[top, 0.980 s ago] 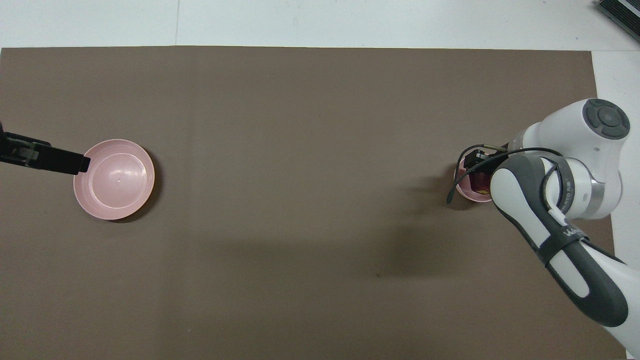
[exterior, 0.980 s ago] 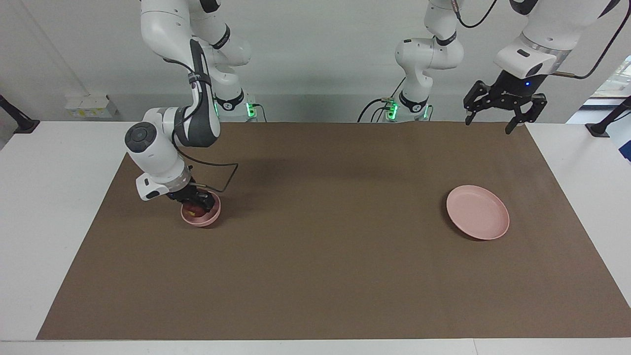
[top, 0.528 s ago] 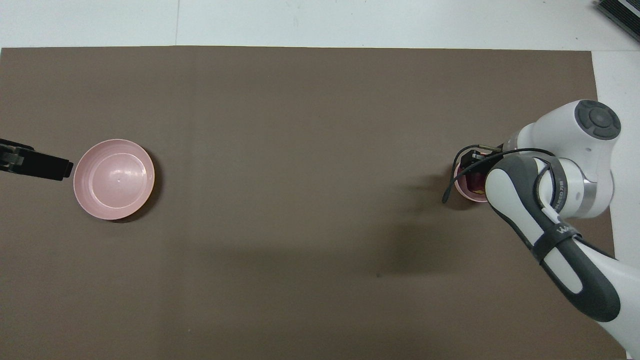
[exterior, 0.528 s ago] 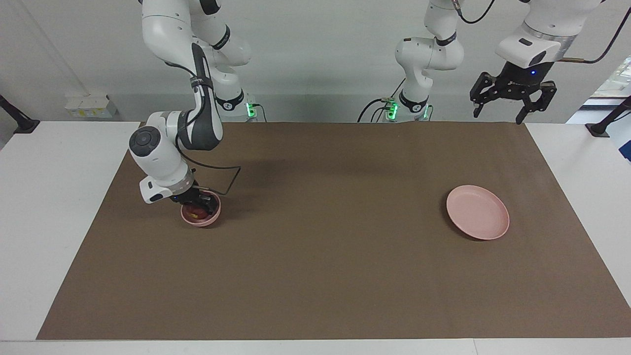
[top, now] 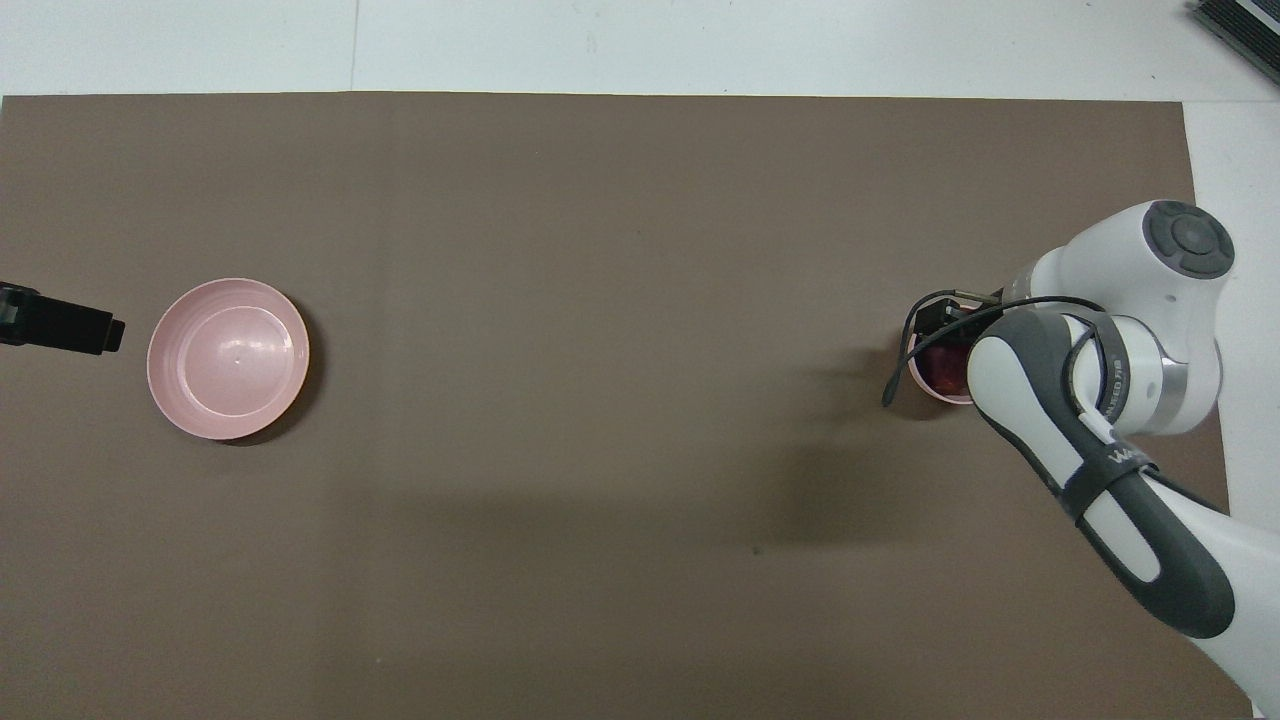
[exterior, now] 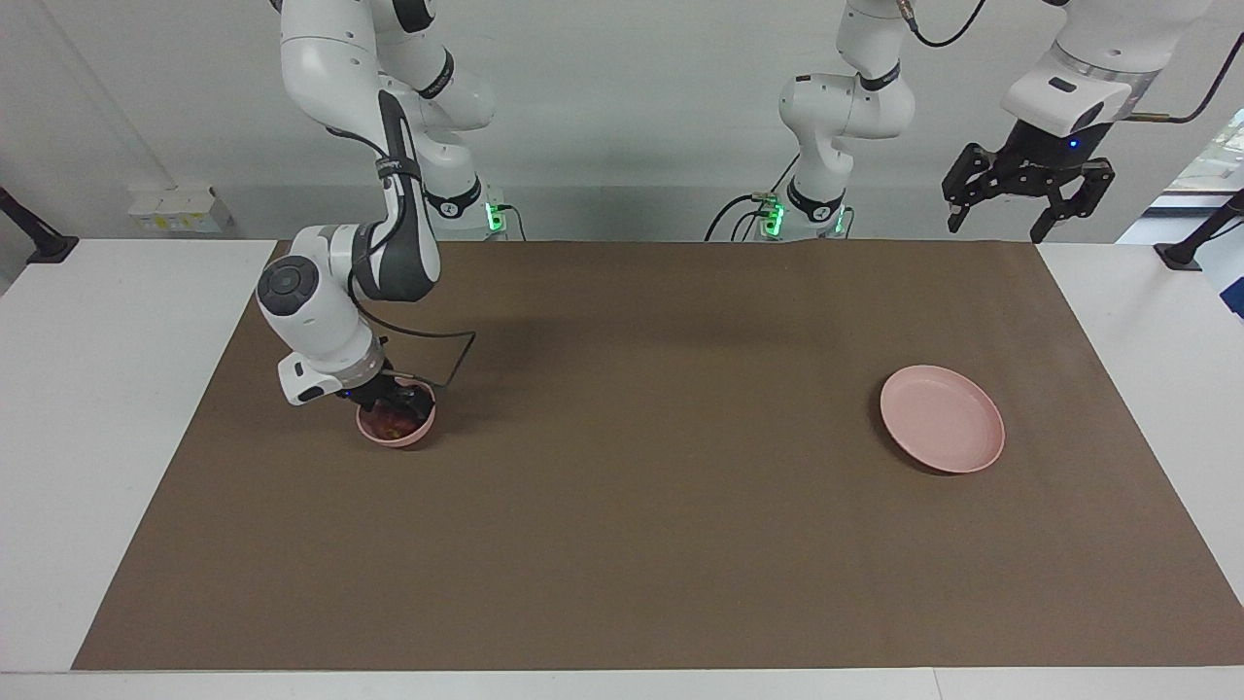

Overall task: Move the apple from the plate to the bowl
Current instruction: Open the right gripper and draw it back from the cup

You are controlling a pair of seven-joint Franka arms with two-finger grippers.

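The apple [exterior: 392, 421] lies inside the small pink bowl [exterior: 418, 434] at the right arm's end of the table. In the overhead view the apple [top: 940, 372] and part of the bowl's rim [top: 935, 394] show beside the arm. My right gripper [exterior: 391, 399] reaches down into the bowl with its fingers apart around the apple. The flat pink plate [exterior: 941, 418] sits bare at the left arm's end and also shows in the overhead view [top: 228, 358]. My left gripper [exterior: 999, 227] is open and empty, raised high over the mat's corner.
A brown mat [exterior: 661, 525] covers the table, with white tabletop at both ends. The right arm's cable [exterior: 437, 355] loops down beside the bowl. In the overhead view the left gripper's tip [top: 95, 332] shows beside the plate.
The left gripper has risen and drawn away from the plate toward its end of the table. The right gripper has opened wider around the apple, which stays in the bowl.
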